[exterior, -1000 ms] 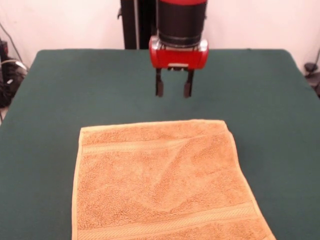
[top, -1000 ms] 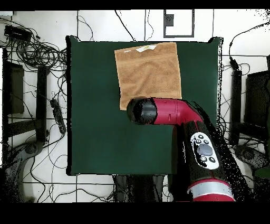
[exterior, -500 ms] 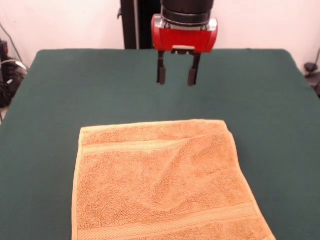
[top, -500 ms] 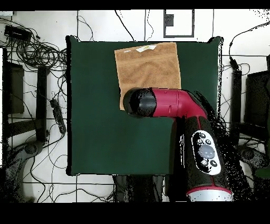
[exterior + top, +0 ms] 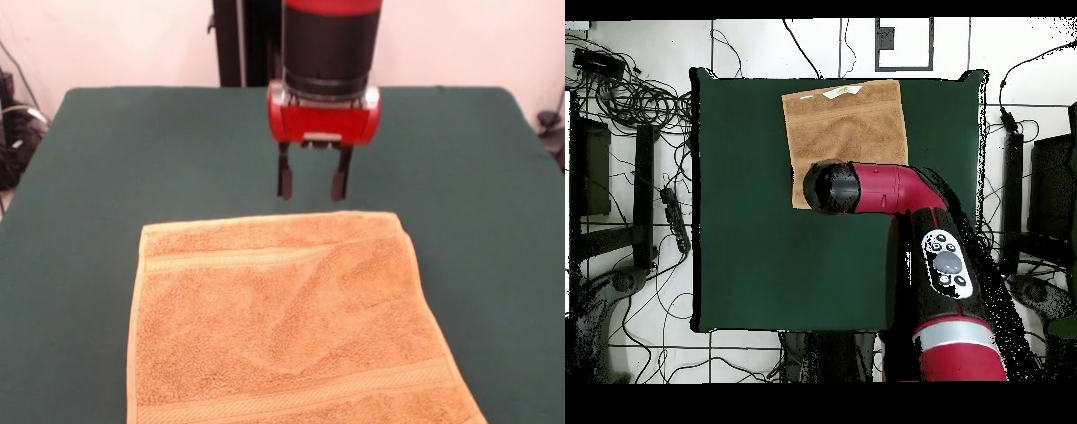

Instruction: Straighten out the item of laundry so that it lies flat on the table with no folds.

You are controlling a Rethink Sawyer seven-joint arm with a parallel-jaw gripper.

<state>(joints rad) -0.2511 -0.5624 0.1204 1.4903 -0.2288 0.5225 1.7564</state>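
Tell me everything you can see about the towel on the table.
The towel is a small, roughly square orange-tan terry cloth with woven border bands near two opposite edges. It lies spread on the dark green table, with shallow diagonal wrinkles across its middle. The overhead view shows a white label at the edge away from the robot. The gripper hangs just above its robot-side edge, jaws open, not touching it.

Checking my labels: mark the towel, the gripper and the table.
towel (image 5: 291,318), front view, middle of the terry surface.
gripper (image 5: 311,185), front view, midway between its two open fingertips.
table (image 5: 132,150), front view, bare green cloth.
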